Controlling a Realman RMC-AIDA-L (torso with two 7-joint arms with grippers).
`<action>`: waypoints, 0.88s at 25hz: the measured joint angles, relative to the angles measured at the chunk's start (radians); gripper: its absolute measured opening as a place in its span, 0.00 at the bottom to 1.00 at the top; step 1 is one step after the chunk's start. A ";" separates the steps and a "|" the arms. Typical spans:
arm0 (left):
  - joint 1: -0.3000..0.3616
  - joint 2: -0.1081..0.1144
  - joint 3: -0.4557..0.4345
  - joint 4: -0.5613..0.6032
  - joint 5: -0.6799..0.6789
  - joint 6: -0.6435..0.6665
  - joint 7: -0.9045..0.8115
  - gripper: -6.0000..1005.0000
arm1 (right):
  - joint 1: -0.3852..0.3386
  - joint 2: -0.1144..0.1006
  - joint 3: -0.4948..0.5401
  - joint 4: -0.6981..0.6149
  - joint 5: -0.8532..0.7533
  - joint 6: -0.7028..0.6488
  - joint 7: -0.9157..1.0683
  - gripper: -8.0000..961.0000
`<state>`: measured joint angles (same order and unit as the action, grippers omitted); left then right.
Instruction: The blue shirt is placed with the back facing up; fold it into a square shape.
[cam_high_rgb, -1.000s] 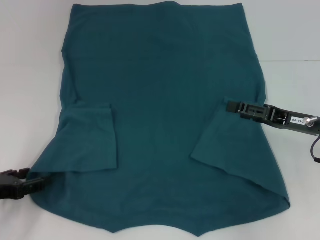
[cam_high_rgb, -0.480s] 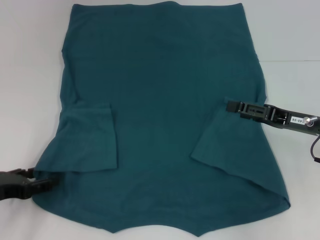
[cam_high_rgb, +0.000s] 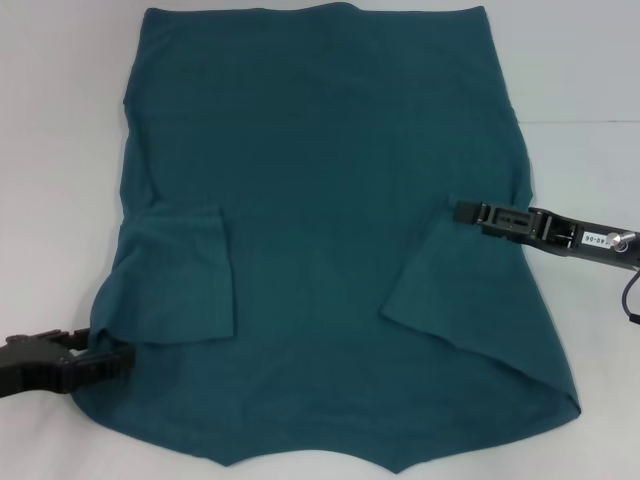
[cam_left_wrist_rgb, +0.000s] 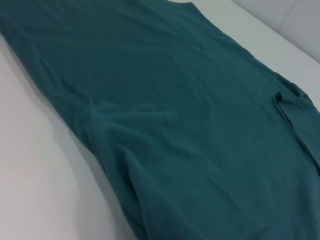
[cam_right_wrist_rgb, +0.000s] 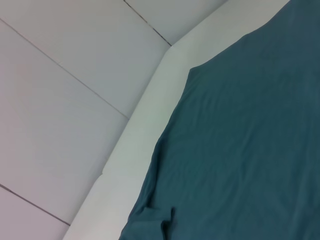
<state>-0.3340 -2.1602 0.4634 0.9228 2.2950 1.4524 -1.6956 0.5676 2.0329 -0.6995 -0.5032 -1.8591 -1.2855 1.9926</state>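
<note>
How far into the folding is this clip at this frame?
Early stage. Done: both short sleeves of the large dark teal-blue T-shirt lie folded inward over its body on the white table. In hand: the left pincer is at the near left shoulder edge, and the right pincer hovers above the right sleeve's corner. Left: the sides and length are unfolded, so there is no square yet.

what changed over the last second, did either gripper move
The left gripper slid inward along the table from the near left edge onto the blue shirt, reaching under the folded left sleeve and lifting the fabric edge slightly. The right gripper stayed still above the folded right sleeve; the shirt otherwise lies unchanged.
</note>
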 joint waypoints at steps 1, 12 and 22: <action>-0.001 0.000 0.000 -0.001 0.001 -0.001 0.000 0.77 | 0.000 0.000 0.000 0.000 0.000 0.002 0.000 0.95; -0.005 0.005 0.008 0.024 0.038 0.004 -0.009 0.77 | 0.000 -0.001 0.000 0.000 0.000 0.009 0.000 0.95; -0.010 0.006 0.008 0.042 0.066 0.038 -0.027 0.76 | 0.000 -0.002 0.001 0.000 0.000 0.011 0.000 0.95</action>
<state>-0.3444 -2.1546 0.4709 0.9644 2.3607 1.4905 -1.7223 0.5676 2.0311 -0.6987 -0.5032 -1.8592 -1.2747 1.9927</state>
